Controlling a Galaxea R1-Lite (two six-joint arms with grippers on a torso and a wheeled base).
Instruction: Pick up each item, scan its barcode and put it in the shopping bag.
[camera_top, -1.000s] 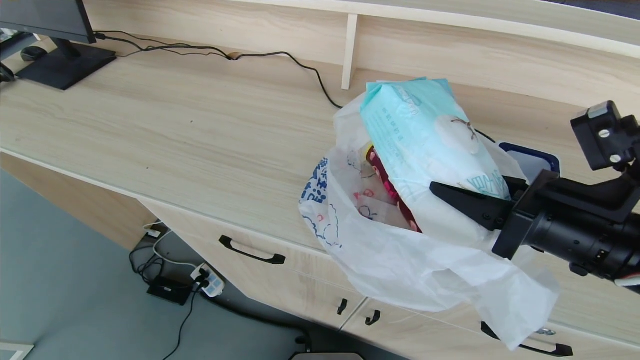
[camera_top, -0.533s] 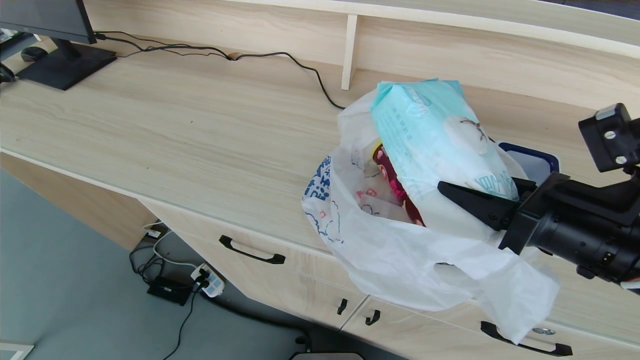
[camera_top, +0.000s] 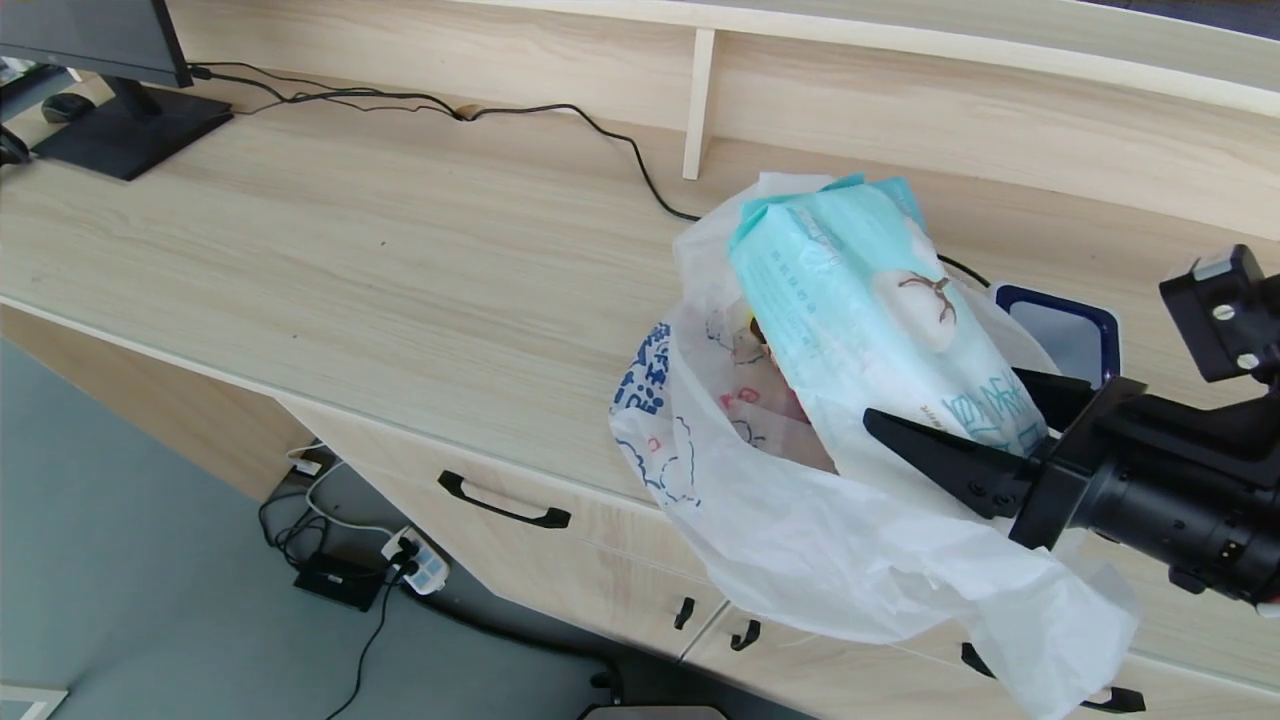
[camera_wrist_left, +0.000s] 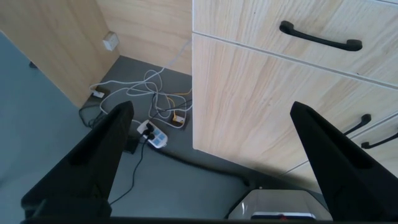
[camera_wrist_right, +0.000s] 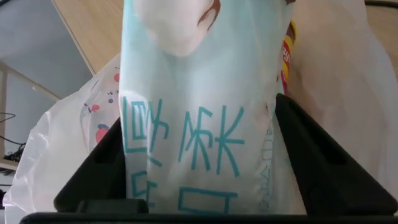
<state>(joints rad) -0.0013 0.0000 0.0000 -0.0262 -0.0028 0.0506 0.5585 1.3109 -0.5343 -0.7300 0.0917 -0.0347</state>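
Progress, folks: my right pincer (camera_top: 945, 395) is opening around the teal tissue pack (camera_top: 860, 290); it's dipped lower and tilted into the white shopping bag (camera_top: 800, 520) at the near right edge of the counter (camera_top: 350, 270); release looks close.

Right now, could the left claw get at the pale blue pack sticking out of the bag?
Probably not: the left claw hangs open down by the drawer fronts, while the right claw is opening around the pack up on the counter.
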